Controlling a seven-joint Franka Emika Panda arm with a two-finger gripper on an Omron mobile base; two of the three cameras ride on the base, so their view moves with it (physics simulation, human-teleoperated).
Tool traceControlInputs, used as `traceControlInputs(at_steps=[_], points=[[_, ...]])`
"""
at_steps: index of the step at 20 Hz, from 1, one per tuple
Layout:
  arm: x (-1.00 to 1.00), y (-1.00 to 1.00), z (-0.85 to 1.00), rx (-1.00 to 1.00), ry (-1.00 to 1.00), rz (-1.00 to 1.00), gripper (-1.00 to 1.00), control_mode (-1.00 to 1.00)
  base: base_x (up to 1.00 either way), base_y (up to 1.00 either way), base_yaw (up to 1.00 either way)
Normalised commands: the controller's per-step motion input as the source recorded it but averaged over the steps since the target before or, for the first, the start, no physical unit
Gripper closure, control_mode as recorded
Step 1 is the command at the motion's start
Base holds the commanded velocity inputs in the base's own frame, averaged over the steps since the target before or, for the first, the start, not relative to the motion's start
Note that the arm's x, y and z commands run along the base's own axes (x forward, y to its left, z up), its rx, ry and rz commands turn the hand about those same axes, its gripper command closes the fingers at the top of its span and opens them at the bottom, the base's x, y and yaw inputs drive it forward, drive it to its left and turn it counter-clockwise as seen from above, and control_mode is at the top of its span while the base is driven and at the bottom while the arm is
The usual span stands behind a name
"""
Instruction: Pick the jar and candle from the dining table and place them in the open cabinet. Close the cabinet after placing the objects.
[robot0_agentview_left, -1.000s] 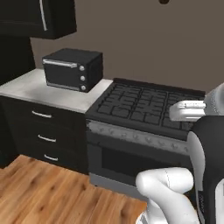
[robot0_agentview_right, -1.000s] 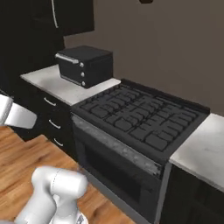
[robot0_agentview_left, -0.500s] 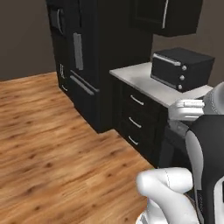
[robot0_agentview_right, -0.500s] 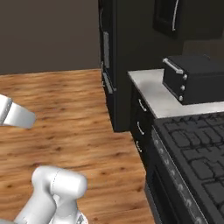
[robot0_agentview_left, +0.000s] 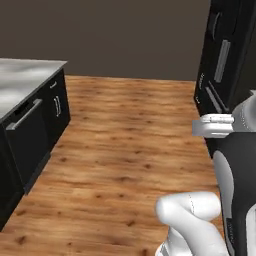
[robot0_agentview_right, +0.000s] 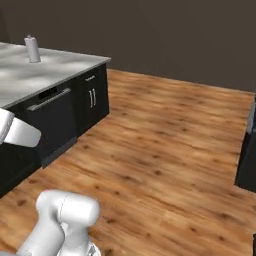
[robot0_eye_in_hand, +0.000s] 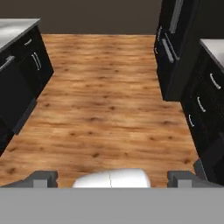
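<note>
Since the base has swung away from the stove and toaster oven seen a moment ago, both base cameras now face open wood floor (robot0_agentview_left: 125, 150). This reads as transit: no pick is begun. Jar, candle and dining table cannot be located from here. The gripper (robot0_eye_in_hand: 111, 178) is empty, fingertips wide apart. A marble island counter (robot0_agentview_right: 55, 67) with black fronts borders the left, carrying a small pale canister (robot0_agentview_right: 32, 49). A tall black unit with silver bar handles (robot0_agentview_left: 227, 60) stands right. Between them the floor gives a broad lane; mind the counter corner.
</note>
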Motion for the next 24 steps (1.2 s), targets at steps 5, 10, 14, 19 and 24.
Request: traceControlInputs(at_steps=[5, 10, 14, 19, 24], points=[[0.00, 0.00, 0.00, 0.00, 0.00, 0.00, -1.00, 1.00, 0.12, 0.00, 1.00], [0.00, 0.00, 0.00, 0.00, 0.00, 0.00, -1.00, 1.00, 0.83, -0.53, 0.64], [0.00, 0.00, 0.00, 0.00, 0.00, 0.00, -1.00, 1.00, 1.00, -0.70, 0.33], [0.00, 0.00, 0.00, 0.00, 0.00, 0.00, -1.00, 1.00, 1.00, -0.73, 0.35], [0.00, 0.00, 0.00, 0.00, 0.00, 0.00, -1.00, 1.00, 1.00, -0.94, 0.34]])
